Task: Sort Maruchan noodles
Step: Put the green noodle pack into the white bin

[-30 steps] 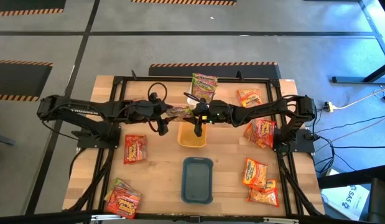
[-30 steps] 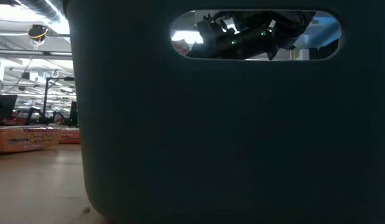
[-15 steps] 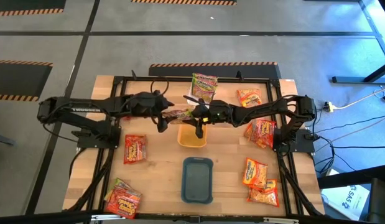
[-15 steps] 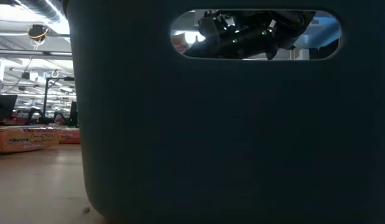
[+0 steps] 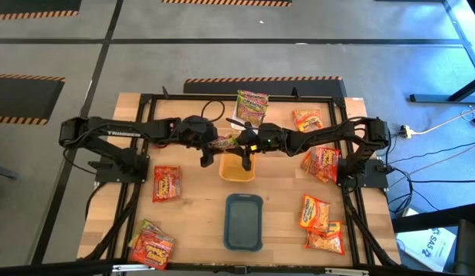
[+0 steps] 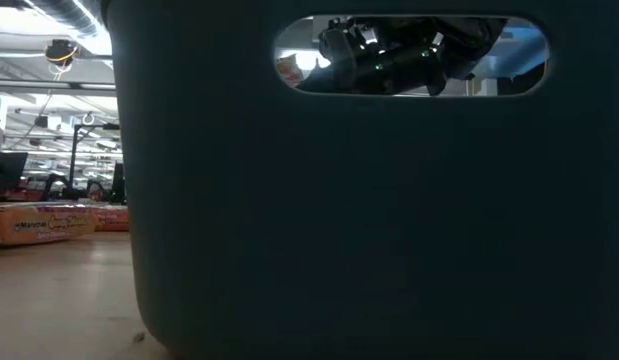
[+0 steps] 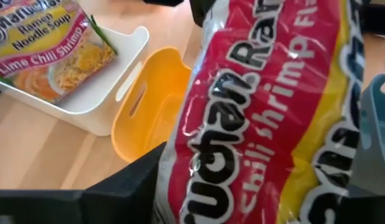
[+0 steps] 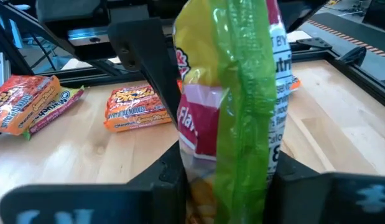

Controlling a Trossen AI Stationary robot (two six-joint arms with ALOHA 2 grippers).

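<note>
1. We see both arms meeting mid-bench, just above the orange tray (image 5: 237,166).
2. Left gripper (image 5: 222,142): fingers still open, closing around the chili-shrimp packet (image 7: 267,118) that the right gripper holds in the air beside the tray's left-far corner. The left wrist view shows the packet filling most of the frame, with the tray below it.
3. Right gripper (image 5: 245,139): fingers clamped on that same green-and-pink packet (image 8: 232,112), held edge-on over the tray's far end.
4. White tray (image 7: 127,46) sits at the far edge of the bench with a lime chili shrimp packet (image 5: 252,106) lying in it.
5. Teal tray (image 5: 243,221) sits near the front edge, centre; it blocks most of the low view.
6. Loose packets on the bench (image 5: 191,199):
   - one red packet (image 5: 166,183) left of the orange tray
   - a small pile (image 5: 150,245) at the near-left corner
   - one orange packet (image 5: 307,119) far right
   - red ones (image 5: 322,162) mid-right, partly under the right arm
   - an orange stack (image 5: 318,224) near right
</note>
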